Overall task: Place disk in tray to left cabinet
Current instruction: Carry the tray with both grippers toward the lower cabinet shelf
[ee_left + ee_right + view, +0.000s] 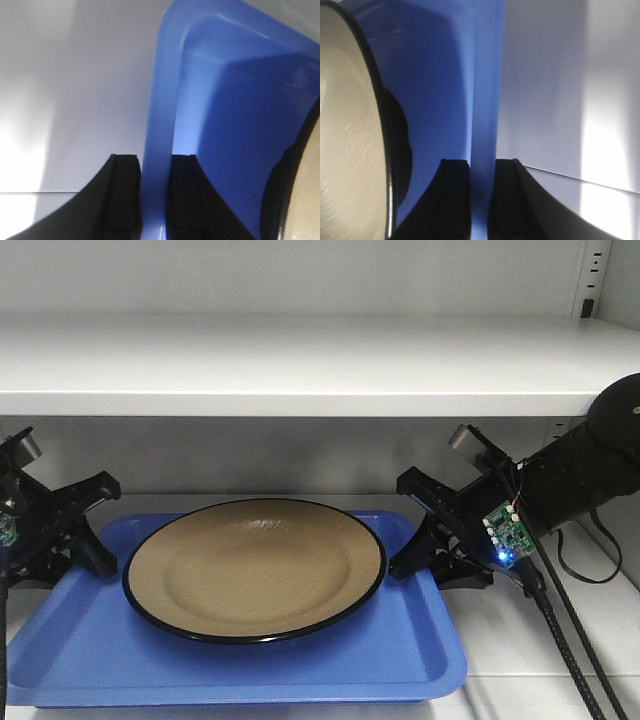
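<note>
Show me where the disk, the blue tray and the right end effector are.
disk (255,568): front view, middle of its tan well.
tray (250,668): front view, bare floor near the front rim.
right end effector (480,164): right wrist view, midway between fingertips, astride the tray's rim.

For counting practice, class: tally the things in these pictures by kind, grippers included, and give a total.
Glossy tan round plate with black rim: 1
Bright blue rectangular plastic tray: 1
Pale grey metal shelving unit: 1
Black robot grippers (left gripper, right gripper), both clamped on tray rim: 2
Total: 5
</note>
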